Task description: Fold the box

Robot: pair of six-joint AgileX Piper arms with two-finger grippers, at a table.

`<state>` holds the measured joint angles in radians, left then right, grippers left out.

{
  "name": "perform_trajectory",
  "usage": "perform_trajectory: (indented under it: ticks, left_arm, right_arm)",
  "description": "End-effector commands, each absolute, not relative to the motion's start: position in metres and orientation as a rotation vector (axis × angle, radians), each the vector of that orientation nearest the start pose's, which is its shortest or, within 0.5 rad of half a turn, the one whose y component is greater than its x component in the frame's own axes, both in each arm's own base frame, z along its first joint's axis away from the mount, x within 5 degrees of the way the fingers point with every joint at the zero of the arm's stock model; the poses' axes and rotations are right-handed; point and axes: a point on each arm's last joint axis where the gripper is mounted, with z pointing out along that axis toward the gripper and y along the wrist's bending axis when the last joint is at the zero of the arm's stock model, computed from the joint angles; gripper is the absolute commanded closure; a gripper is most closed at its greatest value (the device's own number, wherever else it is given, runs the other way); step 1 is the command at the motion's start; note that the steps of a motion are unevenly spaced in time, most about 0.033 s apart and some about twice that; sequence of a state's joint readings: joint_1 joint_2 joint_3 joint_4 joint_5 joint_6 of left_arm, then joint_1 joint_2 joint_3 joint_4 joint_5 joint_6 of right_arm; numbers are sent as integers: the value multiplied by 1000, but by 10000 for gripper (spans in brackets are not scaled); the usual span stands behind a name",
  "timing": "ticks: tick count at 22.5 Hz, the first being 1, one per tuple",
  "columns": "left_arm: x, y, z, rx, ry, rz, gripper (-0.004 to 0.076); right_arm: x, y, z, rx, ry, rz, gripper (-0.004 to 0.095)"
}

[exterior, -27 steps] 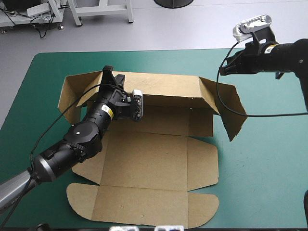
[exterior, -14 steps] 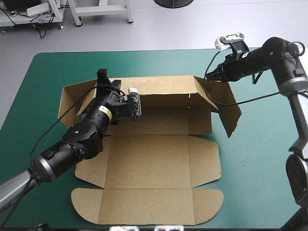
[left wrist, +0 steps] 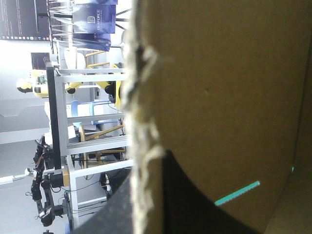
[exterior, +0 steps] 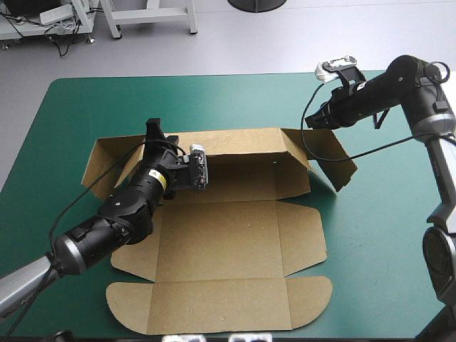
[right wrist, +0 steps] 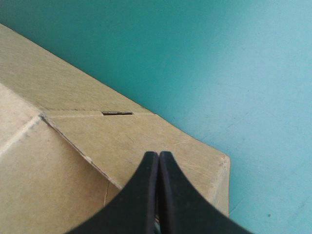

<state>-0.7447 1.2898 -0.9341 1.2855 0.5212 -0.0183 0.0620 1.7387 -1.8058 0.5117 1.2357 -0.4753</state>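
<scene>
Box [exterior: 221, 235], brown board at frame ctr on teal-green table [exterior: 71, 107], seems light, stiff but easy to crease, so grip near fold lines: left gripper [exterior: 154, 128] pinches back wall [exterior: 242, 139] top edge, upper left; right gripper [exterior: 308, 122] closed w/ nothing in it, above side flap [exterior: 329, 153], upper right.

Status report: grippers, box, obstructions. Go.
Left gripper shut on the box's raised far wall. Right gripper shut, tips over the right end flap. Near panels lie flat. No obstruction seen.
</scene>
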Motion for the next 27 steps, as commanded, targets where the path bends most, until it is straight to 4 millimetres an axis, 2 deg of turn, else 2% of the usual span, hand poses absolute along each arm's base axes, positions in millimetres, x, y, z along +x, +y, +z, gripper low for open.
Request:
perform_trajectory:
  ticks: [1, 5, 9, 10, 12, 15, 17, 22, 27]
  left_arm:
    - [230, -155, 346, 1429, 1337, 809, 734]
    - [231, -155, 347, 1432, 1329, 820, 734]
    - [231, -152, 347, 1431, 1328, 862, 733]
    - [231, -151, 347, 1428, 1333, 869, 733]
    - [232, -150, 347, 1425, 1340, 875, 733]
    - [233, -149, 347, 1422, 1343, 873, 733]
    - [233, -149, 347, 1424, 1344, 873, 733]
    - [238, -153, 339, 1457, 1353, 889, 733]
    - [240, -154, 336, 1465, 1359, 888, 733]
  right_arm:
    - [359, 68, 407, -619, 2356, 535, 926]
    - [371, 67, 398, -577, 2357, 518, 926]
    - [393, 71, 360, -586, 2471, 606, 926]
    - [393, 73, 357, -611, 2477, 626, 926]
    - [389, 76, 361, -634, 2466, 633, 926]
    - [373, 74, 379, -660, 2430, 616, 925]
    - [364, 75, 383, -666, 2420, 634, 926]
    - [346, 72, 370, -696, 2469, 627, 926]
    - [339, 73, 363, -714, 2482, 656, 926]
